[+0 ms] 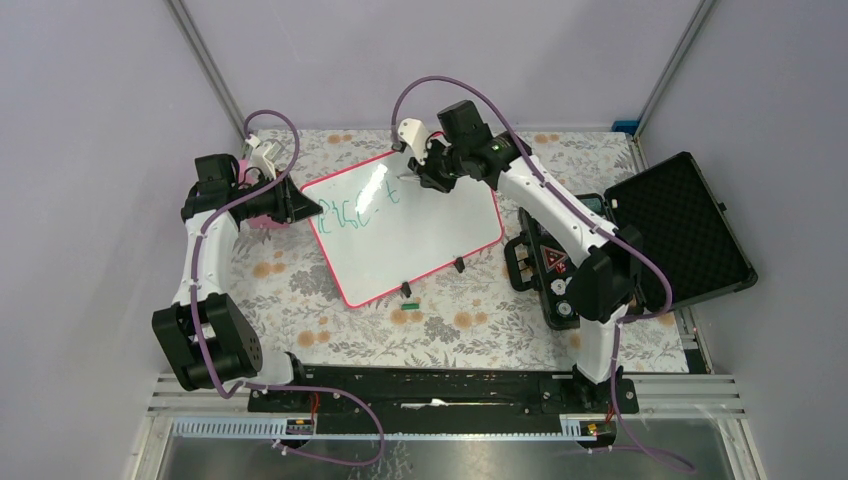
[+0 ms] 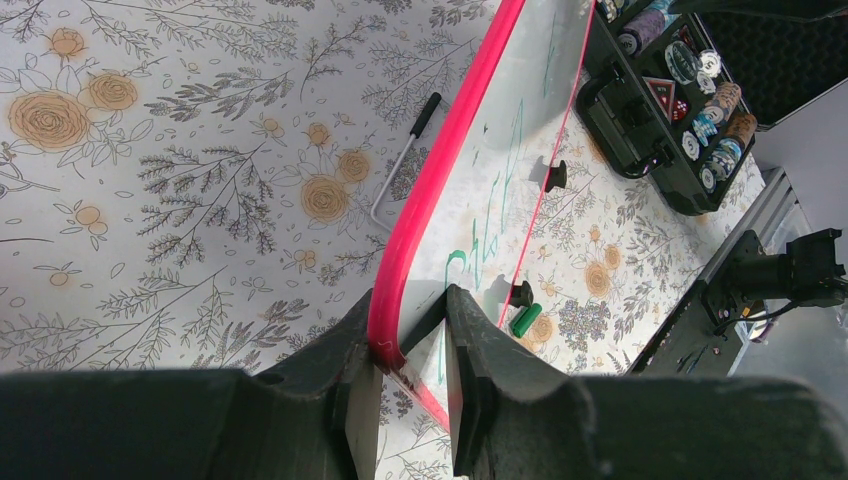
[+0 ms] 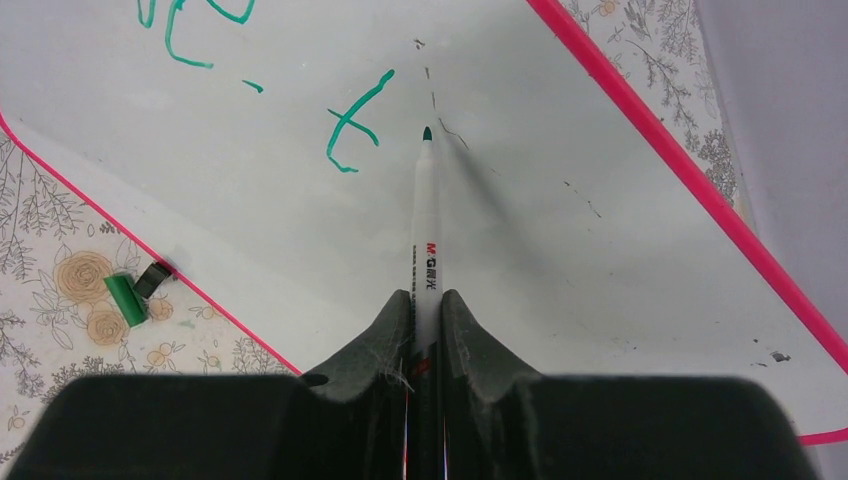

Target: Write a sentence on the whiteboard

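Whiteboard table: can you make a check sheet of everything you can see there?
Surface: flowery cloth, lying flat.
Job's things: whiteboard set askew; green sentence begun near its left end; marker.
Clutter: green cap by the board's near edge; open black case on the right.
Pincers: left pincer clamps the board's pink frame; right pincer grips the marker, tip beside the last green letter.
Cables: purple cables loop along both arms.
Surroundings: grey walls; metal rails in front.
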You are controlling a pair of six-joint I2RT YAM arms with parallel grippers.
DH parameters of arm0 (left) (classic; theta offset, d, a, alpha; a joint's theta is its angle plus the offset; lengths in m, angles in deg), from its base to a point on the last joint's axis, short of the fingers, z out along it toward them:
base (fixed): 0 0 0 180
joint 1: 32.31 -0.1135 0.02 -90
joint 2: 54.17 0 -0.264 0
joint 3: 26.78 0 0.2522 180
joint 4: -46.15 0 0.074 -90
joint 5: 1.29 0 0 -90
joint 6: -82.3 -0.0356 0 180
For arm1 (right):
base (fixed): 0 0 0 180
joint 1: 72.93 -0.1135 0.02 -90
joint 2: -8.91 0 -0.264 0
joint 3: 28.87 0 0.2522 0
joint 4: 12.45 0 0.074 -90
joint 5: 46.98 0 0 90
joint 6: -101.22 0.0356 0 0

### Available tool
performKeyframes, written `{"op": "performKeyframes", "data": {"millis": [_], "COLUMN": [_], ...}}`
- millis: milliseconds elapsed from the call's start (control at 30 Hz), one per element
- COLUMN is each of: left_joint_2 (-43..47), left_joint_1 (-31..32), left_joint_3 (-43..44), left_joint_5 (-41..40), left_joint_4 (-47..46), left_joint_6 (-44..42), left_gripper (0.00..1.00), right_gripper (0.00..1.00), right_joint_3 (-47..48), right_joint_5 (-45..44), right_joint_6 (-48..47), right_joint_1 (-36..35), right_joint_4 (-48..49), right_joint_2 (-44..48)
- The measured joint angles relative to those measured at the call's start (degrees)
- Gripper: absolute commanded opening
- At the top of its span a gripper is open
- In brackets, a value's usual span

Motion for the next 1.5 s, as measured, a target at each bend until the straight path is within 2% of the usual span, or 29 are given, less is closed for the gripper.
{"op": "performKeyframes", "data": {"millis": [767, 1500], "left_joint_2": [0.0, 0.0], "left_joint_1": [0.0, 0.0], "left_joint_3": [0.0, 0.0], "left_joint_5": [-0.1, -0.1], "left_joint_4": [0.0, 0.0], "left_joint_6": [0.0, 0.0], "left_gripper": [0.00, 0.00], "right_gripper": [0.00, 0.00], "right_joint_3": [0.4, -7.4], "right_joint_5": [-0.5, 0.5], "right_joint_6": [0.0, -0.1], "right_joint_1": [0.0, 0.0], "right_joint_4": [-0.3, -0.4], "right_joint_2": [-2.0, 0.9]}}
